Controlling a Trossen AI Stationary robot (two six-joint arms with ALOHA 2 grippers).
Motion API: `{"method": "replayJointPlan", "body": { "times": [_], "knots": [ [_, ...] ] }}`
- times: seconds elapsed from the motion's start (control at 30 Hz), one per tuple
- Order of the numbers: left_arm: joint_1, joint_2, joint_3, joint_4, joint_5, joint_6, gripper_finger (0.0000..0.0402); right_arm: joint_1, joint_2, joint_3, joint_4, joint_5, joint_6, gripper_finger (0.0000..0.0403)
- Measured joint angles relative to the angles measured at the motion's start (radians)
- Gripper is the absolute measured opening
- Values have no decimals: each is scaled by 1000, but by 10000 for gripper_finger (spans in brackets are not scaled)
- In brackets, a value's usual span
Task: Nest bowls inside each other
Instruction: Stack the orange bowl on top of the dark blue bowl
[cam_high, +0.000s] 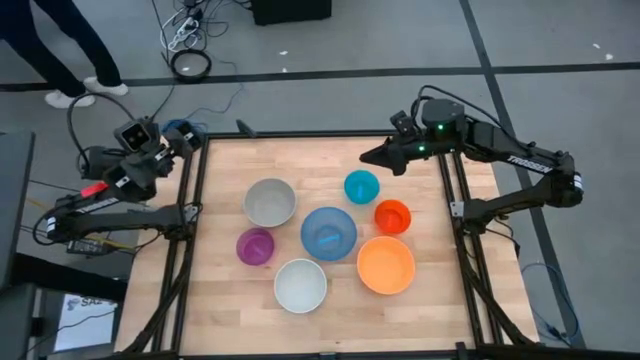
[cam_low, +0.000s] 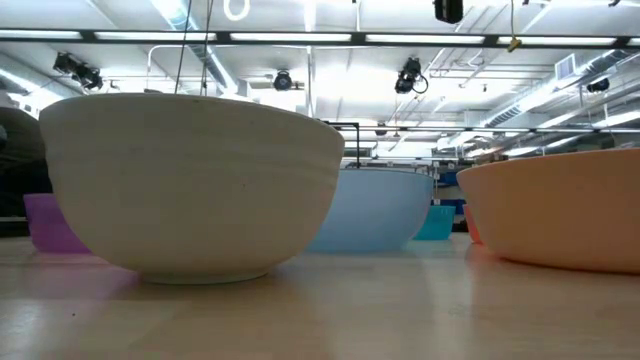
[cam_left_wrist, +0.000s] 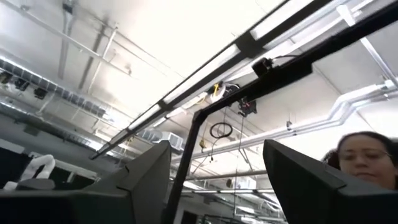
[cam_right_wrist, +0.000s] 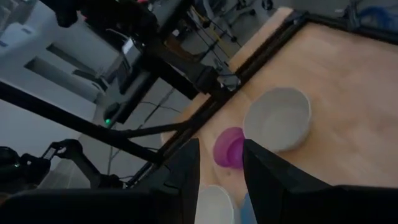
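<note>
Seven bowls stand apart on their bases on the wooden table (cam_high: 220, 300): grey (cam_high: 269, 201), teal (cam_high: 361, 186), red-orange (cam_high: 392, 216), blue (cam_high: 328, 233), purple (cam_high: 255, 246), orange (cam_high: 386, 265) and white (cam_high: 300, 285). My right gripper (cam_high: 368, 157) hovers high over the table's far edge, beyond the teal bowl, pointing toward the left. It is open (cam_right_wrist: 221, 180) with nothing between its fingers. My left gripper (cam_high: 178, 140) is raised off the table's far left corner. It points up at the ceiling and stands open (cam_left_wrist: 214, 186) and empty.
A black metal frame (cam_high: 195, 200) runs along the table's left, far and right edges. Cables (cam_high: 190, 62) lie on the floor beyond the far edge, where a person's legs (cam_high: 60, 50) stand. A person's head (cam_left_wrist: 364, 155) shows in the left wrist view. In the low view the white bowl (cam_low: 190, 185) stands nearest.
</note>
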Motion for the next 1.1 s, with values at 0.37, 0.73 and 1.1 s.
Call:
{"method": "replayJointPlan", "body": {
  "times": [0.37,0.73,1.1],
  "knots": [
    [0,2,0,-112,-135,-92,264,0,1,0,17,0,-23,112],
    [0,74,-1,-293,-85,-329,264,0,1,0,24,1,-45,112],
    [-3,232,-1,-212,-41,-366,239,1,0,0,145,18,-87,109]
  ]
}}
